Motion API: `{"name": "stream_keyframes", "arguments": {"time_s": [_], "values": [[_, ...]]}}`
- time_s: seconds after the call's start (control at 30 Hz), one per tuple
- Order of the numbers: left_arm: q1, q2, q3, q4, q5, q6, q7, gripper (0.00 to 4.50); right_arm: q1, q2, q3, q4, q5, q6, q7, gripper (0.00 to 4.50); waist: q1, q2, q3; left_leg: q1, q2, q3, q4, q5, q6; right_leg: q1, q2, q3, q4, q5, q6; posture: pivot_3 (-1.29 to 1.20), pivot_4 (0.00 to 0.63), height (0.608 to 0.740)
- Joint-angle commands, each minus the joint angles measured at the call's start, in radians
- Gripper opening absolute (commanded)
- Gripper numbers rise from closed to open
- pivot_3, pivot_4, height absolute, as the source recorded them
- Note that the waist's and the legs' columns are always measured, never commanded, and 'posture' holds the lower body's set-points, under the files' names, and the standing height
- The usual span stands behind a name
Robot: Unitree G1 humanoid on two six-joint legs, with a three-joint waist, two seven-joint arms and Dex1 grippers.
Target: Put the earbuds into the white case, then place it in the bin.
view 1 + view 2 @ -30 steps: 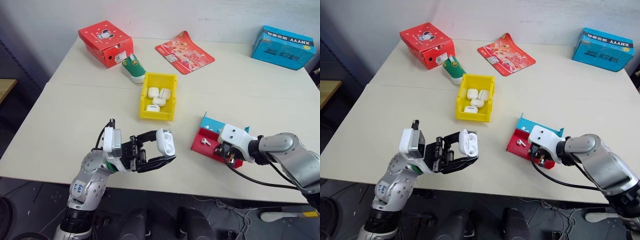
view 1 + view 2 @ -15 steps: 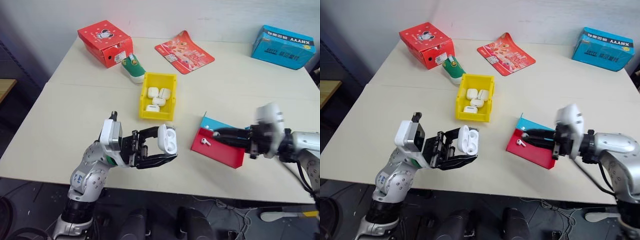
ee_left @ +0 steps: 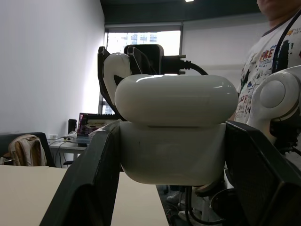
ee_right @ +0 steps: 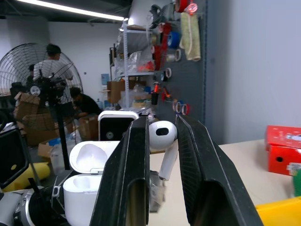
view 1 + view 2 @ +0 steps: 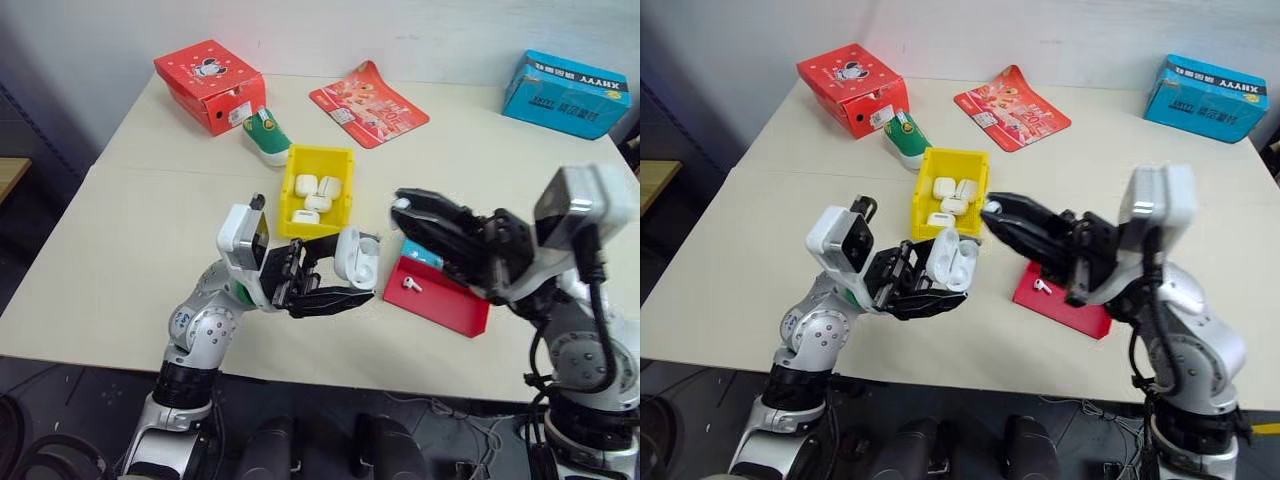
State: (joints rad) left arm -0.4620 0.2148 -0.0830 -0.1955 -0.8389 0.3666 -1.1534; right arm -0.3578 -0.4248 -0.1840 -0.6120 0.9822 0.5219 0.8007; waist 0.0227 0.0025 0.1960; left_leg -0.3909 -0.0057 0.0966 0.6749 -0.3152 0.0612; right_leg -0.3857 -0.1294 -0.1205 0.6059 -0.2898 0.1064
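The left gripper [image 5: 340, 285] is clamped on the white case [image 5: 356, 258], lid open toward the other arm, so it can receive; the right gripper [image 4: 162, 141] pinches one earbud [image 4: 163, 135] just beside the opening; a second earbud [image 5: 411, 284] waits on the red tray [image 5: 445, 305] under the right hand; the bin [image 5: 340, 160] stands beyond both.

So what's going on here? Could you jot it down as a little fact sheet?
Left fingers: clamped on the white case, lid flipped open, held above the table
Right fingers: pinching one earbud, close to the open case
Second earbud: lying in the red-and-blue tray
Yellow bin: holds several other white cases
Not yet done: both earbuds are outside the case
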Motion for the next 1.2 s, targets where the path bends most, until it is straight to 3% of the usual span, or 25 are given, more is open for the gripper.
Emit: {"name": "stream_keyframes", "arguments": {"time_s": [0.03,1.03,1.2], "values": [[-0.014,-0.024,-0.004,-0.026,-0.017,0.001,0.008,2.82,-0.013,0.018,0.033,-0.021,-0.027,-0.059,0.0,0.44,0.001,0.0,0.0,0.0,0.0,0.0,0.0,0.0,0.0,0.0,0.0,0.0,0.0,0.0,0.0,0.0,0.15,0.74],[-0.034,-0.038,0.012,-0.044,-0.012,-0.006,0.039,2.82,0.06,-0.06,0.111,0.031,-0.134,-0.149,0.082,0.44,0.0,0.0,0.0,0.0,0.0,0.0,0.001,-0.001,0.001,0.0,-0.001,0.0,-0.004,0.0,0.0,0.0,0.15,0.74],[-0.033,-0.031,0.02,-0.044,-0.009,-0.008,0.041,2.82,0.066,-0.077,0.09,0.031,-0.13,-0.167,0.084,2.08,0.0,0.0,0.0,0.0,0.0,0.0,0.001,-0.001,0.0,0.0,-0.001,0.0,-0.004,0.0,0.0,0.0,0.15,0.74]]}}
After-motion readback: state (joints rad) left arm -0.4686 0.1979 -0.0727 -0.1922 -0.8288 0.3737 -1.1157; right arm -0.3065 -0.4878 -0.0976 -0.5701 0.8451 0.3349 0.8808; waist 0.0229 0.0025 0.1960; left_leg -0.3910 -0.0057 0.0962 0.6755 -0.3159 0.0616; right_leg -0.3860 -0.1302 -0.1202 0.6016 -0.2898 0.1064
